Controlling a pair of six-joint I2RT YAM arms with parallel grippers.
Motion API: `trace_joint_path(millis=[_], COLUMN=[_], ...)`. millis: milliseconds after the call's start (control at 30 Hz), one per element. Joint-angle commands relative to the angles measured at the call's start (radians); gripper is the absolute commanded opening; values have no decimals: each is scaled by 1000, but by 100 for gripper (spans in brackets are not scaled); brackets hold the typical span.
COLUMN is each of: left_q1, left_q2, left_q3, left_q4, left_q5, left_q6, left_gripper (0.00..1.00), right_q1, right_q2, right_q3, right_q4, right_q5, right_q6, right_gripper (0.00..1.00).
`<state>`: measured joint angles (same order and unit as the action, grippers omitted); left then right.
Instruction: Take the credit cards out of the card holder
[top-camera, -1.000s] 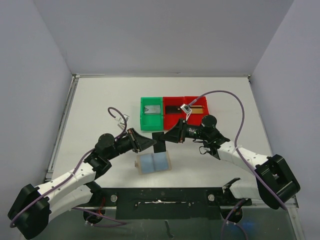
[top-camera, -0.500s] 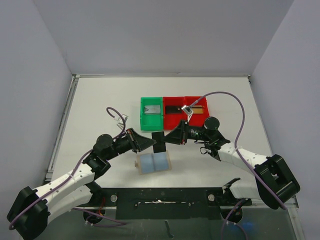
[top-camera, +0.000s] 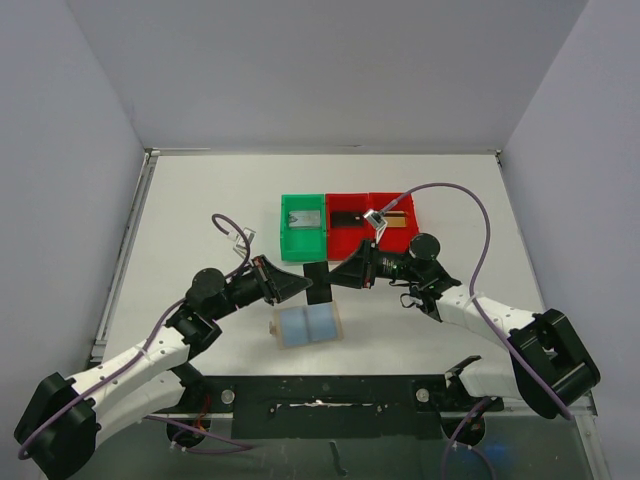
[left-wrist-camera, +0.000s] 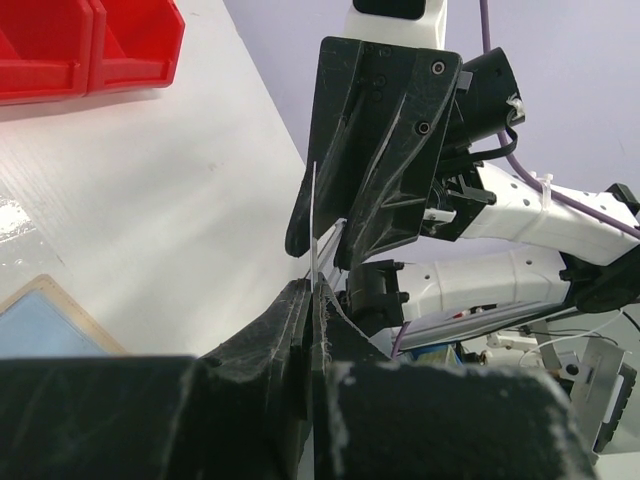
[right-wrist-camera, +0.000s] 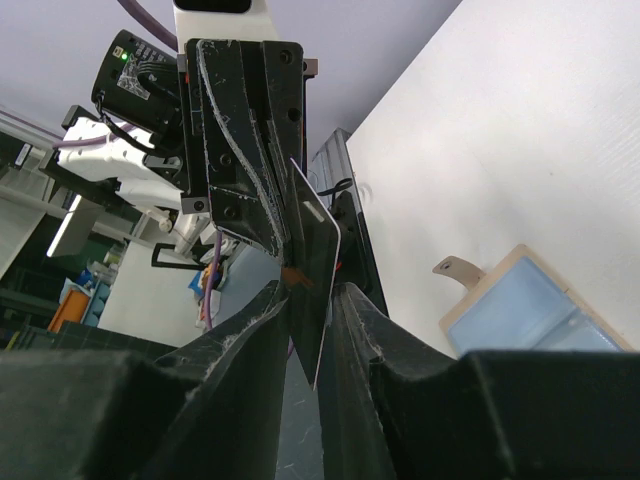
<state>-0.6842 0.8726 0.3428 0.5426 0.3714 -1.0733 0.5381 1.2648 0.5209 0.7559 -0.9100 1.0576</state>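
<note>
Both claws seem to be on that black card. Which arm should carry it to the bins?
Probably the right: its gripper sits nearer the red plastic bins; left gripper also pinches the thin black card.

Lower edge of the black card (right-wrist-camera: 318, 262) hidden between the right fingers (right-wrist-camera: 262, 330); card holder (left-wrist-camera: 45, 325) cut off.

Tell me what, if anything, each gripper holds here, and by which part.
The black credit card is pinched between both grippers above the table: left gripper on its left edge, right gripper closing on its right edge.

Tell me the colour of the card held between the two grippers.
Black. The card shows best in the top view, between the left gripper and right gripper.
</note>
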Motion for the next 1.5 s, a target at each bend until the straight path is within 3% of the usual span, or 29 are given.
trace_joint_path(millis=[0,433,500,600,833,900,1200,1300,1400,1467], left_q1=[8,9,8,9,9,9,15,34,149,331], left_q2=[4,4,9,13,-44,-60,-75,-72,-61,-41], left_q3=[38,34,47,93,150,169,353,379,379,376], left_q4=[101,104,75,-24,-267,-342,-801,-884,-914,-909], left_q5=[6,0,-5,-22,-115,-144,-398,-488,-473,-343], left_q6=[-5,-13,-4,36,131,165,419,465,495,519], left_gripper=[0,0,0,18,65,68,70,73,81,81], right_q1=[2,-3,-3,-5,-9,-12,-7,25,86,61], right_q2=[-10,13,13,0,-79,-116,-317,-329,-268,-205], right_q3=[2,21,23,29,95,97,97,87,144,181], right_q4=[64,111,93,48,-255,-312,-551,-554,-603,-589], right_q5=[-9,-33,-24,2,126,184,690,863,1030,1054], right_q6=[-4,22,15,2,-168,-212,-566,-842,-1179,-1265], right_gripper=[26,7,1,0,0,0,0,0,0,0])
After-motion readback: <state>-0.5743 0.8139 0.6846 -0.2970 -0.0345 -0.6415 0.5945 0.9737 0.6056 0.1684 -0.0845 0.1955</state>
